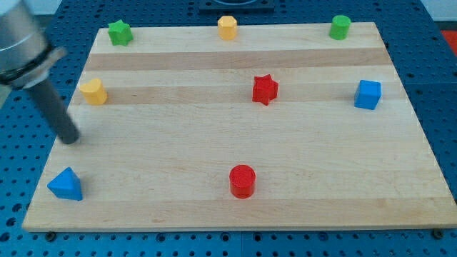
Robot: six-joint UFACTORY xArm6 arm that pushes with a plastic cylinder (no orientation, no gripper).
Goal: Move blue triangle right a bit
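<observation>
**Blue triangle at my tip's six o'clock**

The small blue triangular block [66,185] sits in the wooden board's [235,143] seven o'clock corner, near but apart from my tip [70,140], which stands directly above it in the view. The dark rod carries no jaws, so nothing is held. The arm's upper part is blurred and cut off at the view's top-left edge.

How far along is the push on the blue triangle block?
Nothing looks done: the blue triangle block sits near the wooden board's bottom-left corner. In hand: my tip is above it in the view, apart. Left: get to its left side and push right.
</observation>
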